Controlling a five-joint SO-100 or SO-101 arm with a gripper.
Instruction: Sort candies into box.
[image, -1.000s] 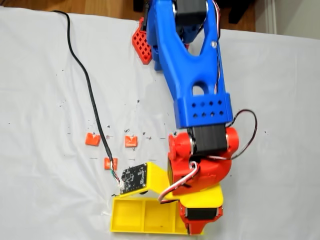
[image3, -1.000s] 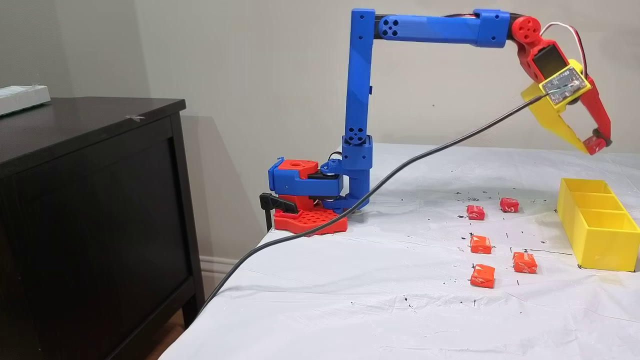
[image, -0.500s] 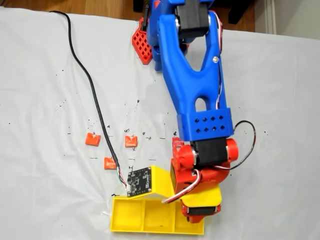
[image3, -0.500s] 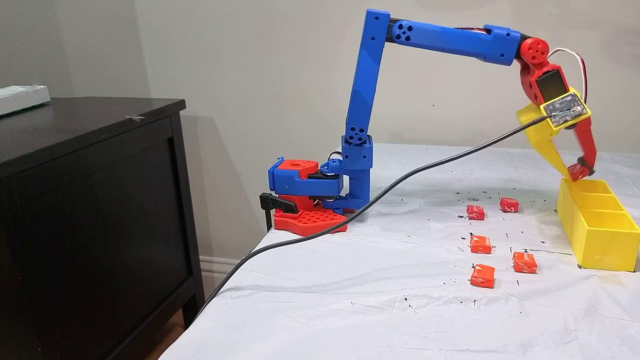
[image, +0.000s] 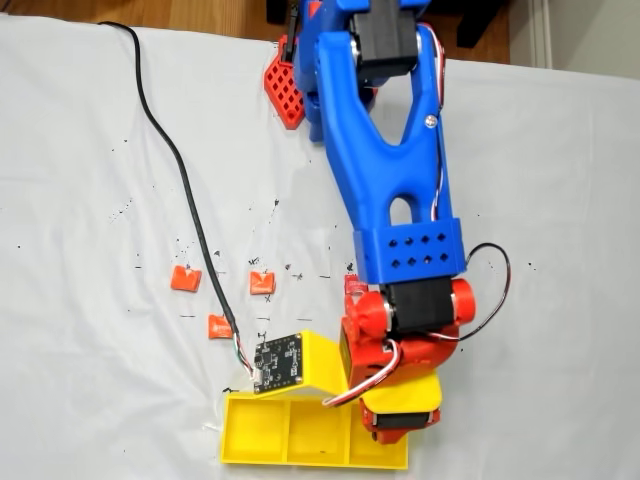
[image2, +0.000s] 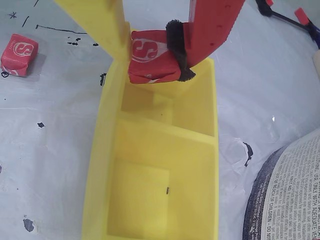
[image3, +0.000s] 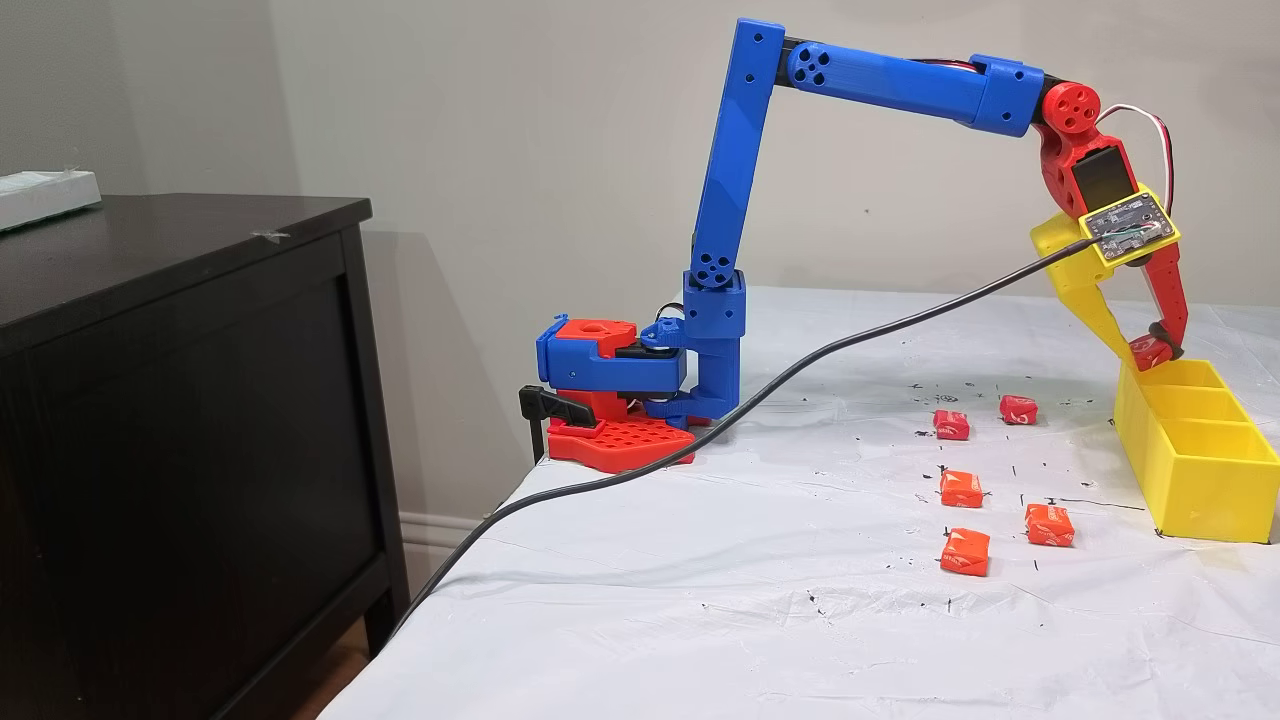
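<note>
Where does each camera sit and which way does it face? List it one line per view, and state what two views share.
A fixed view: above the table, looking down on the white cloth; blue arm and base show.
Wrist view: rides by the claw, looking down into the low yellow three-compartment plastic tray; the fingers hold a red wrapped candy.
Another fixed view: at the table's side, looking level across it; the whole arm shows, beside a dark cabinet.
Shared: wrist and side views both show the held candy over the tray's end compartment.
</note>
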